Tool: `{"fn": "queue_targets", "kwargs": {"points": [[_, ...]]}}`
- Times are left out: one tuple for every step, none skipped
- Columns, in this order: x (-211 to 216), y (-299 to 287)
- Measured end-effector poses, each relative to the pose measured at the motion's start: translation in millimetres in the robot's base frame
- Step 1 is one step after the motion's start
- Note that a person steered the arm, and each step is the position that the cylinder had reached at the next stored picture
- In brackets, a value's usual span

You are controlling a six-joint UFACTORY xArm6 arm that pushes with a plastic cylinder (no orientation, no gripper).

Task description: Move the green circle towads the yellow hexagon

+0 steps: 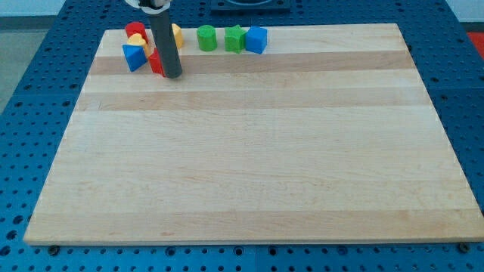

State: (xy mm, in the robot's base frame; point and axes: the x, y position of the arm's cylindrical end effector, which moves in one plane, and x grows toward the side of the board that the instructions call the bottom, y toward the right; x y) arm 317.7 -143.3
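Pincer: none fitted; I drive a dark rod, so there is no open or closed state to record; my tip (172,75) rests on the wooden board (249,166) at the view's upper left, against a red block (156,63)
Green circle (206,38): top edge, just left of the green star (235,38), apart from my tip
Yellow hexagon (176,34): near the circle's left, partly hidden by the rod
Progress: I judge nothing done; a gap separates circle and hexagon; a leftward push is left
Route: tip sits on the wrong side, must get round to the circle's right
Count: two red, two yellow, two green, two blue (256,39) (134,57); eight blocks
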Motion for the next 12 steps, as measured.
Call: {"fn": "queue_targets", "kwargs": {"points": [[-4,0],[-5,5],[-7,53],[-21,108],[-35,167],[-54,223],[-76,265],[-99,274],[-116,259],[-125,235],[-125,204],[-125,169]]}}
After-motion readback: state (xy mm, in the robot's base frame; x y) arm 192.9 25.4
